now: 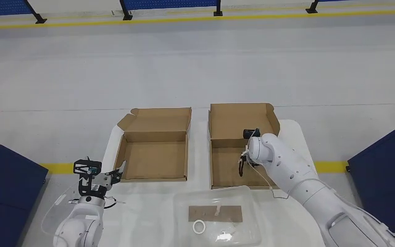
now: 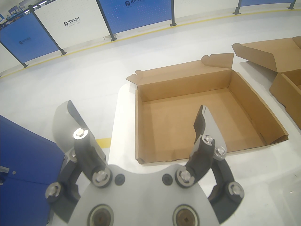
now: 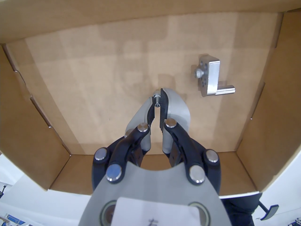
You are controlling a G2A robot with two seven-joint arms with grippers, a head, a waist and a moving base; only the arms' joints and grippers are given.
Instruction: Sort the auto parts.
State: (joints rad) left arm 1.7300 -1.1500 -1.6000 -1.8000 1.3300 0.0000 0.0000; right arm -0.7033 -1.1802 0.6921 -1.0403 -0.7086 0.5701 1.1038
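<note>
My right gripper [image 3: 157, 100] hangs inside the right cardboard box [image 1: 231, 120], shut on a small silver bolt [image 3: 156, 99] held at the fingertips above the box floor. A metal bracket with a pin [image 3: 210, 78] lies on that box's floor [image 3: 94, 71] beside the gripper. In the top view the right arm [image 1: 271, 157] covers this spot. My left gripper [image 2: 138, 118] stands open and holds nothing, near the table's front left corner, short of the left cardboard box [image 2: 202, 109], whose floor is bare. A clear plastic tray [image 1: 247, 197] at the table's front holds a white ring [image 1: 199, 226] and a small pale part [image 1: 223, 235].
Both boxes have lids folded back toward the far side [image 1: 155, 120]. A brown cardboard liner [image 1: 216, 213] lies in the tray. Blue panels stand at the table's left [image 1: 15, 185] and right [image 1: 376, 167]. White table surface [image 1: 142, 197] lies between the left box and the tray.
</note>
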